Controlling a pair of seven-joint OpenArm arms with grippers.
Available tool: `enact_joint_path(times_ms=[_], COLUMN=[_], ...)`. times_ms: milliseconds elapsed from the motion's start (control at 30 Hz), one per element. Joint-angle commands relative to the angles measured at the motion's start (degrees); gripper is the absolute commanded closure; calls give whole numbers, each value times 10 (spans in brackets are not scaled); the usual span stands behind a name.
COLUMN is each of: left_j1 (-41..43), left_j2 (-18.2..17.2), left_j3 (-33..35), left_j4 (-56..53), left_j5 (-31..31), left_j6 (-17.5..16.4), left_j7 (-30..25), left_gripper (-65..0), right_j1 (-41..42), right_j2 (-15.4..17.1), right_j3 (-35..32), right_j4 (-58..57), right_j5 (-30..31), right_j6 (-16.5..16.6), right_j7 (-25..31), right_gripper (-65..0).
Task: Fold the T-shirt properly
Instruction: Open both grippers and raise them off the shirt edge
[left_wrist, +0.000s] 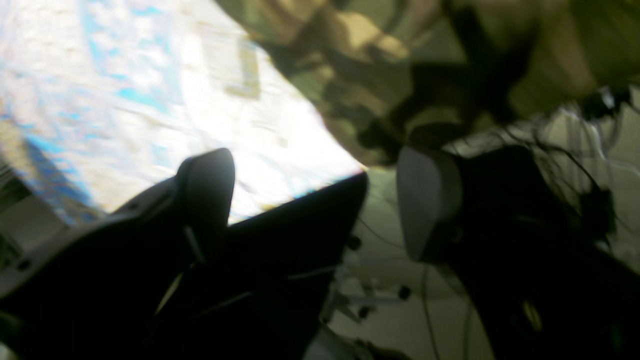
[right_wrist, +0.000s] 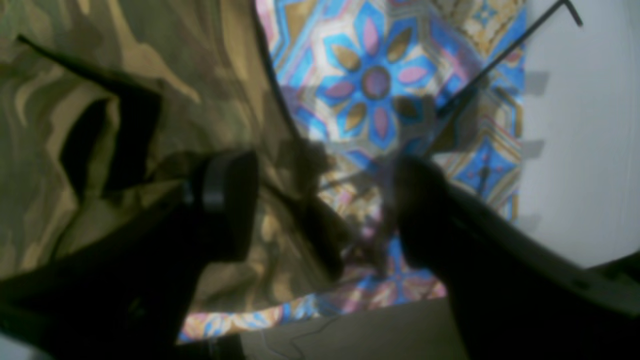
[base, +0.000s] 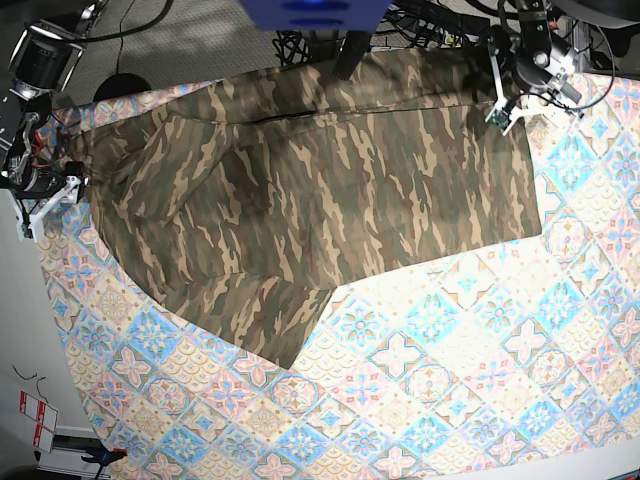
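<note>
The camouflage T-shirt (base: 330, 190) lies spread across the far half of the tile-patterned cloth (base: 450, 380), with one sleeve pointing toward the front at the left. My left gripper (base: 508, 105) hangs at the shirt's far right corner. In the left wrist view its fingers stand apart around nothing, so the gripper (left_wrist: 315, 195) is open, and the shirt (left_wrist: 360, 75) lies just beyond it. My right gripper (base: 48, 200) is at the shirt's left edge. In the right wrist view that gripper (right_wrist: 325, 200) is open over the edge of the shirt (right_wrist: 100, 75).
The patterned cloth (right_wrist: 375, 80) ends at a pale surface (right_wrist: 575, 150) on the right of the right wrist view, where a thin black rod (right_wrist: 500, 55) crosses. My right arm and cables sit at the far left corner. Small red-and-white items (base: 30, 415) lie off the cloth's front left.
</note>
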Motion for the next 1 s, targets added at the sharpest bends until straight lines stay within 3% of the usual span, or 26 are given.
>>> enact_joint_path(times_ms=[0,333,633,800,967], left_j1=[3,-1,-70,-95,-168], left_j2=[-3,-5,-13,-14,-17], left_j3=[-4,-3,-6,-39,-94], left_j4=[9,-46,-153,-219,-309], left_j5=[-9,-34,-28,-27,-23], left_j6=[3,3,3,3,3], left_j7=[2,2,-13,-74,-79], left_gripper=[-500,-498,-495,-495,-494], right_j1=[7,6,5,5,5], right_j2=[15,15,15,15,15], right_j3=[3,3,3,3,3], right_j4=[9,9,9,9,9], right_j5=[3,3,3,3,3], right_j6=[0,0,0,0,0], right_j7=[7,8,11,11,13], right_gripper=[-415,-414,-413,-413,-413])
